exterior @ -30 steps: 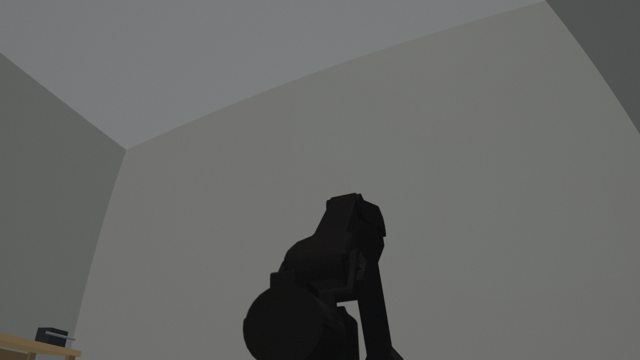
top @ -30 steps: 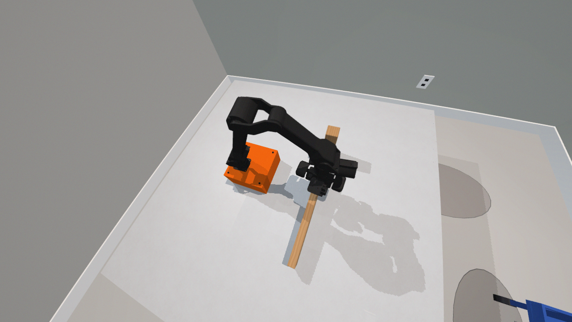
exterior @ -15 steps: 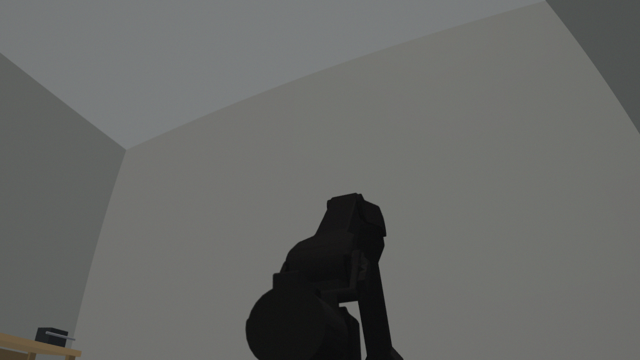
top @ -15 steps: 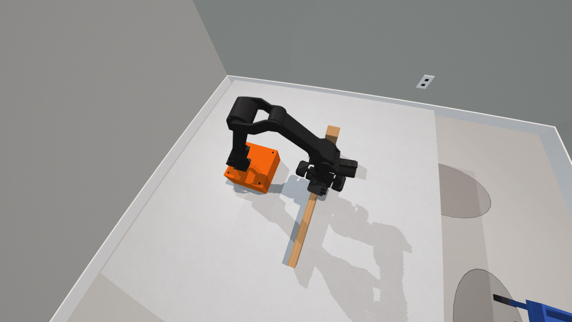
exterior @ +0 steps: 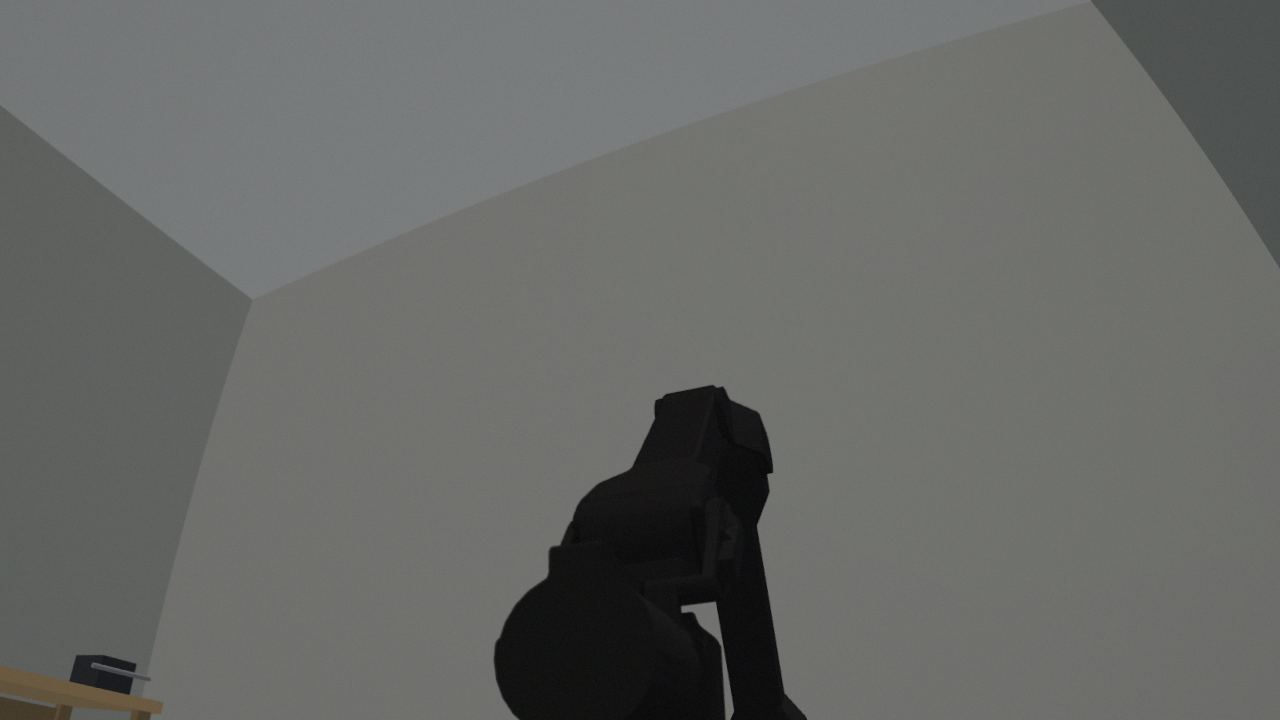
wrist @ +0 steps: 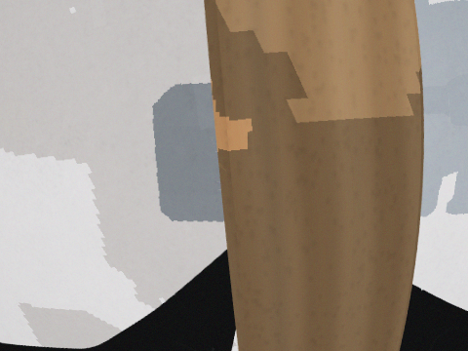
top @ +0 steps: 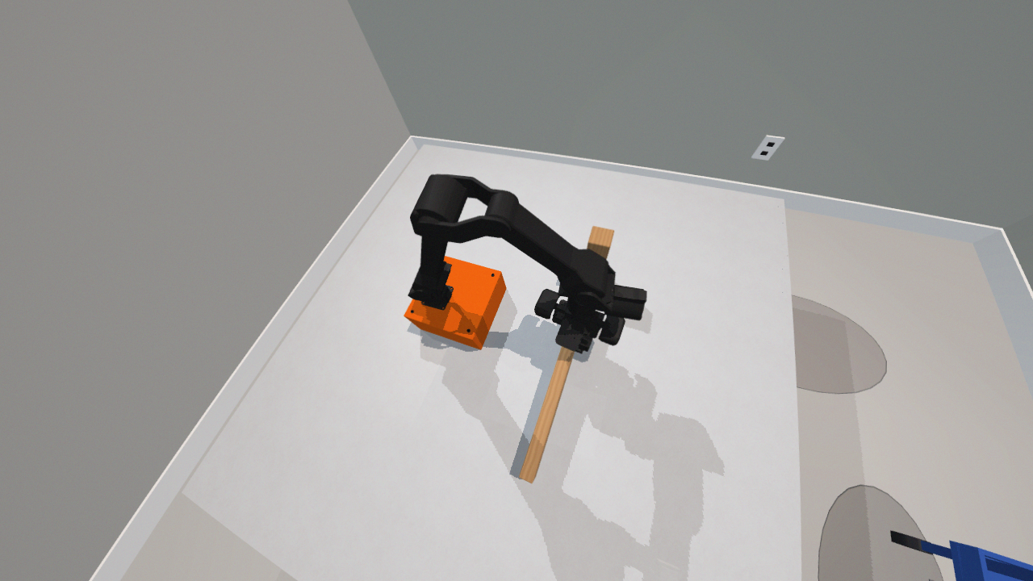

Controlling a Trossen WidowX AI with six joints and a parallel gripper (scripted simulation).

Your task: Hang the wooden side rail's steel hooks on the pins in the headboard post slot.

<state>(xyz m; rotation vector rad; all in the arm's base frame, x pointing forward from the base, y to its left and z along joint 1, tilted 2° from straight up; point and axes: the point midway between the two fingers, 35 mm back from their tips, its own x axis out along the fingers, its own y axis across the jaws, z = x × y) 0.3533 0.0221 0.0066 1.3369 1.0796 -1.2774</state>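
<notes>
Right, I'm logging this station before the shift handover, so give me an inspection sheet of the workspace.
surface: white top, shadows across it
job's things: wooden rail under the arm; a wood block beyond, whether post or rail cannot tell; hooks and pins not visible
clutter: orange block under the arm's base
gripper: shut on the wooden rail
cables: nothing seen
surroundings: wall outlet; blue object at the corner; dark box on a wooden table

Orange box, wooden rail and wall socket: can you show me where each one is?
Orange box (top: 479, 290): top view, on its upper face.
Wooden rail (top: 550, 413) (wrist: 322, 195): top view, on its long bare stretch; wrist view, on its broad face.
Wall socket (top: 767, 148): top view, on its plate.
</notes>
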